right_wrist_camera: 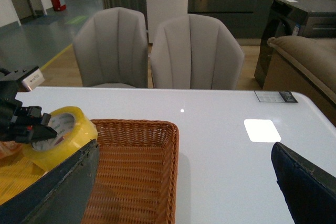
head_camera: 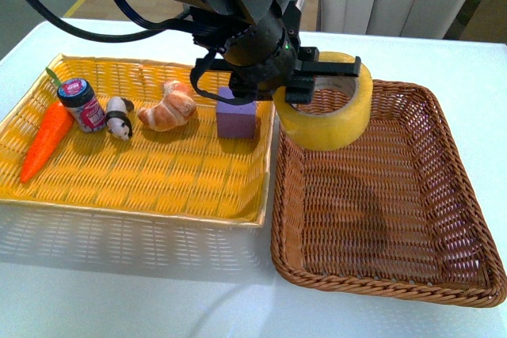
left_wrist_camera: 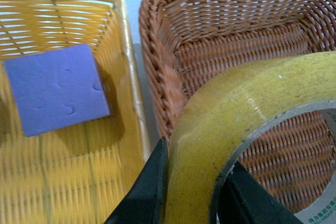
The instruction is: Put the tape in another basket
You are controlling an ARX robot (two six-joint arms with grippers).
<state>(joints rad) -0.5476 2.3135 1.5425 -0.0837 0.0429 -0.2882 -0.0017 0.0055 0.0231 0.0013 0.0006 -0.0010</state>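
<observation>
Left hand (head_camera: 305,85): we have it closed on the wall of the tape (head_camera: 331,116), one finger outside the roll and one inside the core.
Tape: held aloft over the far left corner of the basket (head_camera: 475,219), close to the rim that borders the yellow tray (head_camera: 79,187).
Right hand (right_wrist_camera: 178,198): fingers spread wide, holding nothing, back from the work.
Step in hand: we judge it to be carrying the roll inward and setting it down.
Doing it well: we should move further over the basket floor, away from the rim and the purple cube (head_camera: 236,120), lower until the roll rests on the wicker, then let go.
Watch for: a release here could catch the rim and tip the roll.
</observation>
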